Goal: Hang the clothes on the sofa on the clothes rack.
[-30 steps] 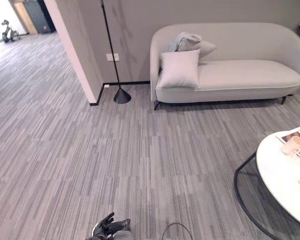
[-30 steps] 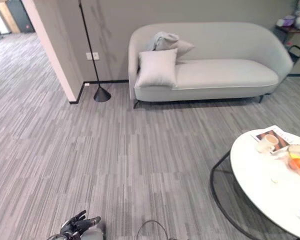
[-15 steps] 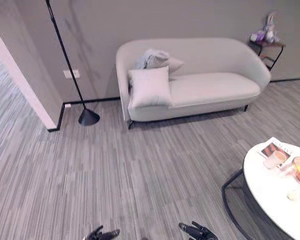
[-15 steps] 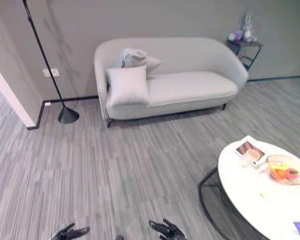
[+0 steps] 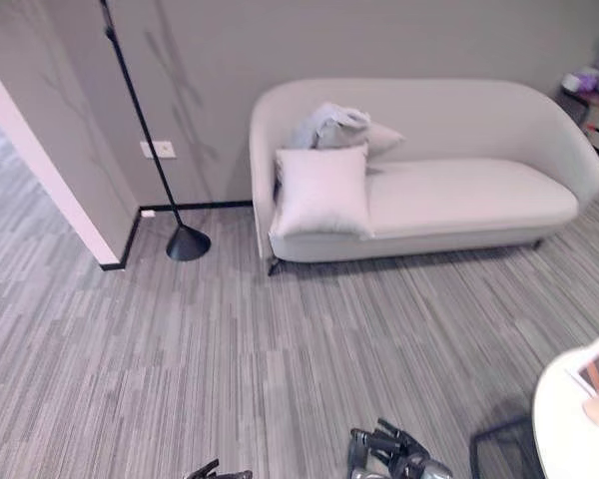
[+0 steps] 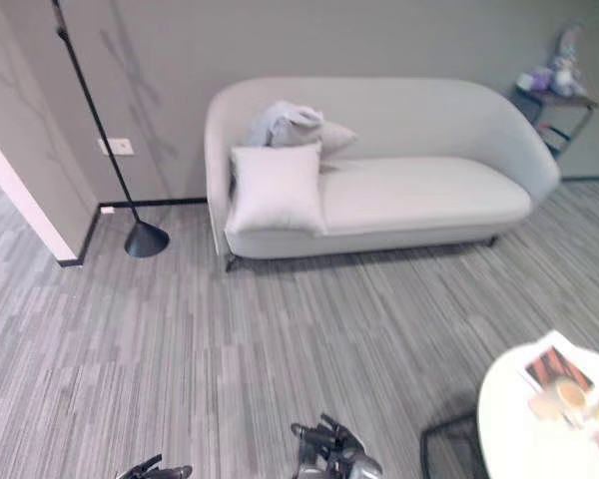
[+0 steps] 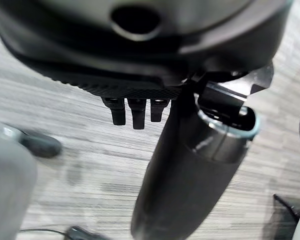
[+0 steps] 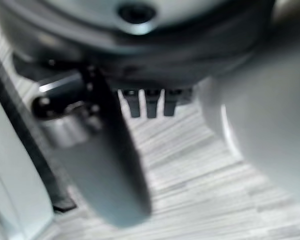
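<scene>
Approach squarely toward the clothes [image 5: 331, 124] bunched behind the cushion [image 5: 322, 190] on the sofa [image 5: 479, 190]; both hands' fingers relaxed, empty.

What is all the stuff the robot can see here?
Sofa: one, pale grey, against the wall.
Clothes: one bundle, light grey, on the sofa's left end by the backrest.
Cushions: two, off-white, one propped on the seat below the clothes, one behind.
Lamp: one, black, left of the sofa.
Table: one, white, round, lower right, with a magazine on it.
Side table: one, dark, right of the sofa.
Left hand: dark, bottom edge, open.
Right hand: dark, bottom edge, open.
</scene>
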Robot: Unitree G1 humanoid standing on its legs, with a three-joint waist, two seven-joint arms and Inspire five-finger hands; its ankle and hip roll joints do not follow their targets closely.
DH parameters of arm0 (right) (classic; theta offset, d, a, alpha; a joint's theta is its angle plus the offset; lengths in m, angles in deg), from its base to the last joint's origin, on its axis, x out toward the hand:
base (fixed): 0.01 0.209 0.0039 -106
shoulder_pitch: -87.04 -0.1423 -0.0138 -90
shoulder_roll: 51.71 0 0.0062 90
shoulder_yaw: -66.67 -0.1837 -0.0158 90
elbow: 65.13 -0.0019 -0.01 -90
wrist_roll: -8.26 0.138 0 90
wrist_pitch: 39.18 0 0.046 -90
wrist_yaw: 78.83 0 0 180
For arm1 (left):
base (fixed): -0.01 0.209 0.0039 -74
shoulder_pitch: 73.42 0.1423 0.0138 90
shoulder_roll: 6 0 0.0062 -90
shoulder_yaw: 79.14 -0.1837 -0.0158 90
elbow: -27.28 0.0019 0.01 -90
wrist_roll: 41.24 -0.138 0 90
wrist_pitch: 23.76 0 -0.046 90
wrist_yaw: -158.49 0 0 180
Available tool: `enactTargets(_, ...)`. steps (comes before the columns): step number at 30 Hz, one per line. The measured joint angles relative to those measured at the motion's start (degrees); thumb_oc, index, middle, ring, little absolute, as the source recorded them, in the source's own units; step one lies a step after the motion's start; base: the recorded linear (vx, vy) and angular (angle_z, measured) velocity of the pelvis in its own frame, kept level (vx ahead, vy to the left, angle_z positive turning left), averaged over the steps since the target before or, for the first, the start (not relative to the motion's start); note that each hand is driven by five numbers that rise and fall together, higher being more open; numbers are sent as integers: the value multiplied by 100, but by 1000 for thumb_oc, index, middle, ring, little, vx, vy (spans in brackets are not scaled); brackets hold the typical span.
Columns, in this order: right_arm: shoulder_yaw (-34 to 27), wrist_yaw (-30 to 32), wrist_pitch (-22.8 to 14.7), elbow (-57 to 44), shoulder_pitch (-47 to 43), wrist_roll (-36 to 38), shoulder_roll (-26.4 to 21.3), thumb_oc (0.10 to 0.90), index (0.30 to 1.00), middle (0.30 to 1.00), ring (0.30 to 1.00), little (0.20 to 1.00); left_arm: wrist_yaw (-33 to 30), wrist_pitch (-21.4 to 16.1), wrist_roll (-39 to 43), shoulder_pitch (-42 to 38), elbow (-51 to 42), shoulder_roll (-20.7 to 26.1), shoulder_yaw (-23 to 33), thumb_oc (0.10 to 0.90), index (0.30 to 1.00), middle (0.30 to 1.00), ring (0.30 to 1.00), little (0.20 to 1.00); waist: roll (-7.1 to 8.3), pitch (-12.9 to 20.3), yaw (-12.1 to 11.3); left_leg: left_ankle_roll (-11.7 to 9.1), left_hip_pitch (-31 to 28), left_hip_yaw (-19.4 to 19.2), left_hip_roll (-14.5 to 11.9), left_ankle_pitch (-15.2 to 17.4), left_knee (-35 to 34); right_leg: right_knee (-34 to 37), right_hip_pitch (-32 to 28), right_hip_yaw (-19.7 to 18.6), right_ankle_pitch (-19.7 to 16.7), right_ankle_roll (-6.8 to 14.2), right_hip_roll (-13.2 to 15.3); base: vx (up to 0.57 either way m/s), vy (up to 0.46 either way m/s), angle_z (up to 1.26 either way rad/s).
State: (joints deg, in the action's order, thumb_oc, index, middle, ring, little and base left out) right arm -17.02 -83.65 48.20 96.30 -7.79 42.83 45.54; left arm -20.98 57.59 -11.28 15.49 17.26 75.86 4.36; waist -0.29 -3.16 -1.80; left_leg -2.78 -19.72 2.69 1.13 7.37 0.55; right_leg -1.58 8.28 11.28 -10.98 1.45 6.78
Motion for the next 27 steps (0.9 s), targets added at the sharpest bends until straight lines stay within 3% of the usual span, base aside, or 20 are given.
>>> enactTargets(2, 155, -3, 55, -28, 110, 0, 5, 800, 900, 900, 900, 900, -26, -35, 46, -2, 43, -12, 114, 800, 900, 900, 900, 900, 29, 153, -41, -118, 341, 165, -192, -57, 667, 335, -280, 229, 79, -75, -166, 232, -219, 26)
enactTargets(4, 301, 3, 80, -34, 183, 0, 41, 800, 900, 900, 900, 900, -14, -41, 155, 90, -17, 3, 274, 800, 900, 900, 900, 900, 109, 165, -111, -279, 538, 86, -346, 58, 1279, 595, -599, 219, 236, -302, -367, 253, -256, 13)
enactTargets(5, 300, 7, 50, -46, 182, 2, 39, 800, 900, 900, 900, 900, -23, -44, 168, 68, -18, 16, 277, 800, 900, 900, 900, 900, 154, 163, -123, -524, 717, 92, -433, -102, 1484, 632, -693, 239, 338, -418, -434, 132, -165, 12)
enactTargets(7, 333, 63, 37, -272, 357, 2, 7, 800, 900, 900, 900, 900, -38, -64, 277, -4, -184, 19, 360, 800, 900, 900, 900, 900, 276, 133, -254, -817, 1372, 90, -546, -525, 3080, 687, -904, 308, 496, -480, -601, 205, -319, 9)
enactTargets(8, 343, 92, 29, -309, 339, 1, 38, 800, 900, 900, 900, 900, -84, -88, 331, -108, -192, 61, 446, 800, 900, 900, 900, 900, 470, 41, -262, -766, 2083, 106, -643, -827, 4278, 655, -1085, 346, 750, -587, -607, 254, -336, 24)
enactTargets(9, 403, 131, -15, -288, 333, -2, -5, 800, 900, 900, 900, 900, -102, -95, 330, -202, -211, 105, 416, 800, 900, 900, 900, 900, 519, -33, -268, -499, 2543, -26, -831, -1026, 4874, 686, -1198, 428, 854, -647, -628, 236, -187, 34)
enactTargets(10, 410, 154, -8, -176, 248, -4, -4, 800, 900, 900, 900, 900, -107, -108, 331, -238, -275, 162, 415, 800, 900, 900, 900, 900, 594, -133, -328, -280, 2752, -242, -985, -883, 5067, 686, -1293, 415, 885, -661, -620, 128, -41, 17)
enactTargets(11, 435, 176, -7, -48, 163, -17, 2, 800, 900, 900, 900, 900, -128, -112, 380, -261, -387, 247, 453, 800, 900, 900, 900, 900, 696, -230, -378, -72, 2957, -573, -1203, -679, 4972, 689, -1407, 423, 961, -710, -573, 144, -24, 8)
enactTargets(12, 446, 208, -6, 33, 121, -25, 2, 800, 900, 900, 900, 900, -134, -124, 373, -299, -464, 322, 459, 800, 900, 900, 900, 900, 763, -280, -359, -90, 3090, -770, -1340, -594, 4514, 686, -1488, 509, 951, -615, -498, 153, 14, 6)
enactTargets(15, 420, 258, -37, 34, 116, -28, -171, 800, 900, 900, 900, 900, -127, -131, 374, -363, -474, 307, 417, 800, 900, 900, 900, 900, 676, -399, -384, -143, 3409, -938, -1223, -627, 3063, 709, -1752, 611, 1202, -391, -278, 197, 86, 13)
enactTargets(17, 426, 251, -20, 229, 99, -32, -344, 800, 900, 900, 900, 900, -128, -154, 374, -449, -435, 151, 286, 800, 900, 900, 900, 900, 419, -412, -366, -326, 3305, -970, -796, -877, 537, 732, -1871, 757, 1336, -163, -123, 366, 113, 29)
enactTargets(18, 444, 240, -20, 414, 146, -71, -364, 800, 900, 900, 900, 900, -109, -158, 384, -311, -221, 54, 286, 800, 900, 900, 900, 900, 115, -311, -505, -457, 3289, -843, -598, -1109, -324, 747, -2088, 760, 1521, 59, -125, 551, 156, -6)
enactTargets(19, 444, 252, -2, 589, 136, -77, -267, 800, 900, 900, 900, 900, -129, -140, 377, -317, -6, 80, 340, 800, 900, 900, 900, 900, 160, -235, -614, -435, 3167, -708, -488, -1572, -540, 747, -2135, 718, 1621, 152, -27, 343, 92, -29)
enactTargets(21, 440, 228, 55, 700, 106, -173, 55, 800, 900, 900, 900, 900, -158, -105, 386, -157, 64, 213, 552, 800, 900, 900, 900, 900, 466, -202, -715, -293, 2976, -800, -79, -1711, -536, 735, -2160, 454, 1768, 327, 277, 344, 124, -27)
enactTargets(22, 439, 219, 40, 628, 102, -197, 136, 800, 900, 900, 900, 900, -156, -103, 385, -13, 49, 260, 605, 800, 900, 900, 900, 900, 456, -199, -721, -19, 2887, -818, -48, -1894, -535, 701, -2201, 414, 1831, 418, 243, 542, 187, -26)
enactTargets(25, 441, 224, -9, 426, 195, -236, 443, 800, 900, 900, 900, 900, -154, -68, 384, 260, 86, 392, 781, 800, 900, 900, 900, 900, 551, -138, -662, 381, 2463, -880, 172, -1604, -495, 275, -2290, 395, 1809, 411, 145, 285, 137, -11)
enactTargets(27, 455, 121, 5, 424, 231, -300, 555, 800, 900, 900, 900, 900, -163, -3, 369, 303, 60, 409, 629, 800, 900, 900, 900, 900, 532, 82, -720, 583, 2190, -1028, 296, -1416, -580, -403, -2074, 541, 1853, 461, 350, 306, 274, -24)
